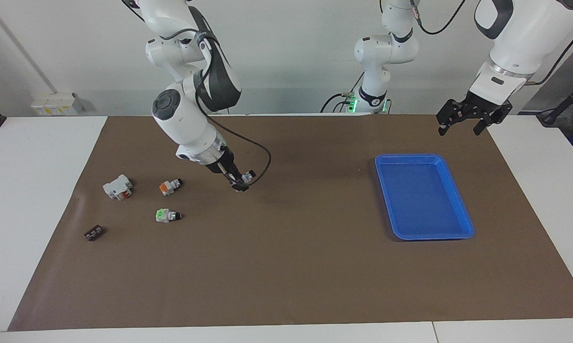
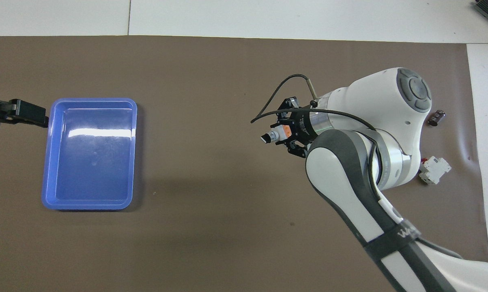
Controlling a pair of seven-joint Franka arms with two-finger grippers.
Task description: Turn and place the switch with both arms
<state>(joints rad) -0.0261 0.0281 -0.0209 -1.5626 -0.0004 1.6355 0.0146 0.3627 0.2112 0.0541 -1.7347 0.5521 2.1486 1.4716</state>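
Right end effector [image 2: 282, 133] grips switch [image 2: 275, 134] aloft, arm angled over mat [image 2: 211, 182].

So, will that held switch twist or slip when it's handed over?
Possibly. The right gripper pinches the switch near its orange block, knob end sticking out, so it could pivot. It looks small, rigid and probably light. Its smooth plastic may slip.

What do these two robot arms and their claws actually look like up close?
Both arms are glossy white, rounded segments with dark grey joint caps and panels. The right arm carries a looping black cable. Silver wrists end in the black right gripper and the black left gripper.
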